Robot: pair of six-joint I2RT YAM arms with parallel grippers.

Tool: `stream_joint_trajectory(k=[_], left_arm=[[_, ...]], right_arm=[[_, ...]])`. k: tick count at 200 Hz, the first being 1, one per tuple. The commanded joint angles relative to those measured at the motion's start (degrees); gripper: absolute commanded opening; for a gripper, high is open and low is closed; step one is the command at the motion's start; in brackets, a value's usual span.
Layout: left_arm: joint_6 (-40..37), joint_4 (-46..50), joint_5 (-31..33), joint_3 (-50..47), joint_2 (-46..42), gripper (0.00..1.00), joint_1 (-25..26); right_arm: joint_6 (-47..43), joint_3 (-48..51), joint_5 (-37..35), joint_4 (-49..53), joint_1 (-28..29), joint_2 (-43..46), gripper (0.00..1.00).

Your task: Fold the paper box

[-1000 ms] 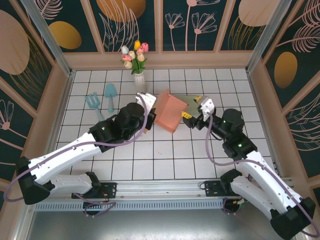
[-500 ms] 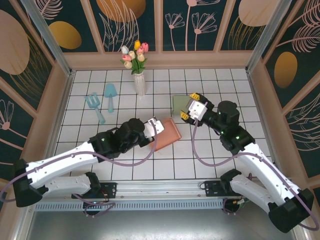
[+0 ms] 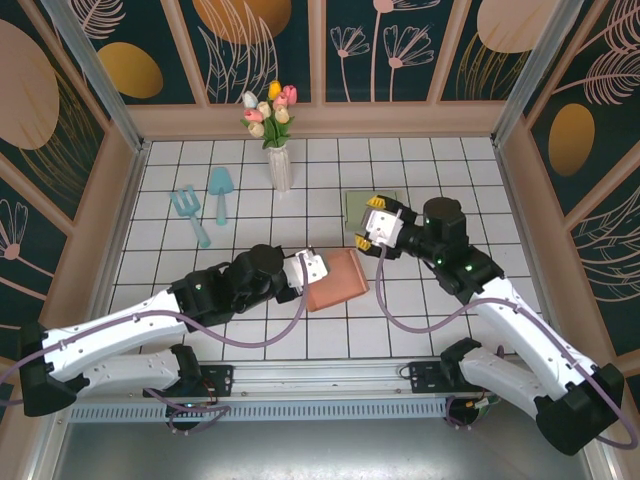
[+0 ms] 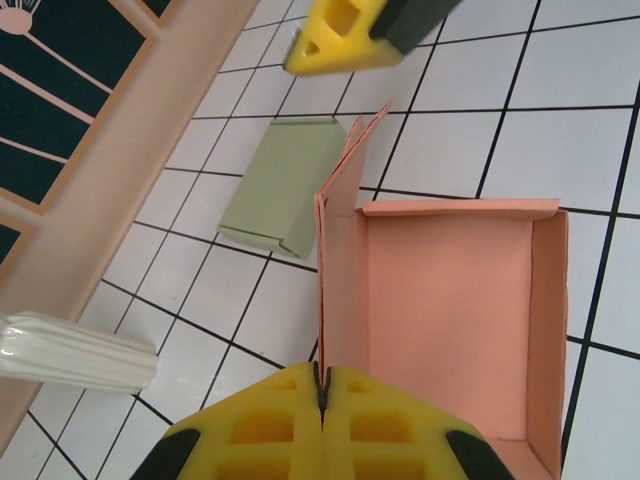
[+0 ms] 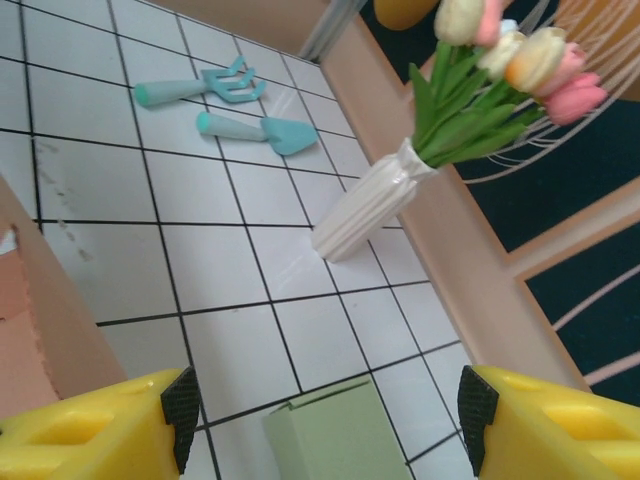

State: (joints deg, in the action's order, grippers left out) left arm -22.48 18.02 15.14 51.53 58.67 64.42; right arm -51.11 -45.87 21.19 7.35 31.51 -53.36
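Salmon paper box [image 4: 450, 320], open-topped, wall between clamped left fingers [image 4: 260, 430]; right fingers [image 5: 90, 425] wide.

white tiled table [image 3: 450, 160]; vase [image 3: 279, 165] of tulips at the back; teal fork [image 3: 190, 212] and trowel [image 3: 220, 190] on the left; flat green box [image 3: 360, 208] mid-right; salmon paper box [image 3: 335, 280] nearer the front

At the bottom edge you see the left hand [image 4: 322, 402], its two yellow pads [image 4: 390, 430] pressed together on the thin side wall of the paper box [image 4: 450, 320]. The box is salmon pink and is held above the white tiled desk [image 4: 590, 150] with its open side facing the camera. Just beside its far corner lies a flat green box [image 4: 283, 187]. Another yellow pad [image 4: 345, 40] hangs at the top edge. A white ribbed vase [image 4: 75, 350] is at the lower left, near the wooden frame [image 4: 130, 150].
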Motion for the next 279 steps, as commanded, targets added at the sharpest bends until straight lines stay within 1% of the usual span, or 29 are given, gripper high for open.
stream_joint_trajectory(k=[1, 19, 44, 66, 98, 105, 117, 131, 153, 185, 231, 241, 265, 279], left_arm=[[-0.73, -1.85, -0.90, -0.37, -2.37, 0.00, 0.34], [-0.65, -2.01, -0.82, -0.80, -3.10, 0.00, 0.42], [-0.90, -2.11, 0.60, -1.08, -3.22, 0.00, 0.61], [-1.07, -2.39, 1.47, -1.10, -2.95, 0.00, 0.59], [-1.08, -2.64, 0.44, -1.31, -3.04, 0.00, 0.73], [-1.00, -2.63, 0.20, -1.18, -3.04, 0.00, 0.79], [-0.99, -2.56, -0.36, -1.20, -3.20, 0.00, 0.94], [-1.07, -2.51, -0.72, -1.34, -3.30, 0.00, 1.14], [-1.08, -2.20, -1.50, -1.38, -3.22, 0.00, 1.48], [-1.02, -1.93, -1.60, -1.29, -2.87, 0.00, 1.80], [-0.47, -2.37, -0.23, -1.17, -3.04, 0.00, 1.92], [-0.29, -2.67, 0.35, -0.99, -3.20, 0.03, 1.93], [0.20, -3.98, 1.91, -0.99, -3.73, 0.16, 1.93], [0.87, -5.27, 3.86, -0.82, -4.29, 0.26, 1.93]], right_arm=[[-1.71, 0.58, 3.84, 0.58, 1.66, -0.74, 0.71], [-2.05, 0.72, 5.86, 0.97, 2.67, -1.75, 0.71], [-3.22, -0.17, 11.25, 3.69, 3.46, -3.50, 0.71], [-4.07, -0.90, 13.61, 5.70, 4.51, -4.93, 0.71], [-4.77, -0.92, 16.82, 6.36, 5.56, -6.24, 0.64], [-4.79, -0.92, 17.11, 6.36, 5.88, -6.53, 0.64], [-4.95, -1.03, 17.75, 6.36, 6.35, -7.14, 0.60], [-5.31, -1.32, 18.25, 6.75, 6.98, -7.93, 0.59], [-5.82, -2.33, 18.36, 7.45, 7.87, -9.31, 0.54], [-6.58, -3.09, 18.62, 8.20, 8.96, -10.48, 0.38], [-7.60, -2.59, 18.05, 8.82, 9.19, -10.32, 0.06], [-7.45, -2.22, 17.46, 8.52, 9.16, -10.15, 0.00], [-5.61, -1.22, 16.20, 7.02, 8.39, -9.76, 0.00], [-3.39, -0.50, 16.16, 5.13, 7.04, -9.21, 0.00]])
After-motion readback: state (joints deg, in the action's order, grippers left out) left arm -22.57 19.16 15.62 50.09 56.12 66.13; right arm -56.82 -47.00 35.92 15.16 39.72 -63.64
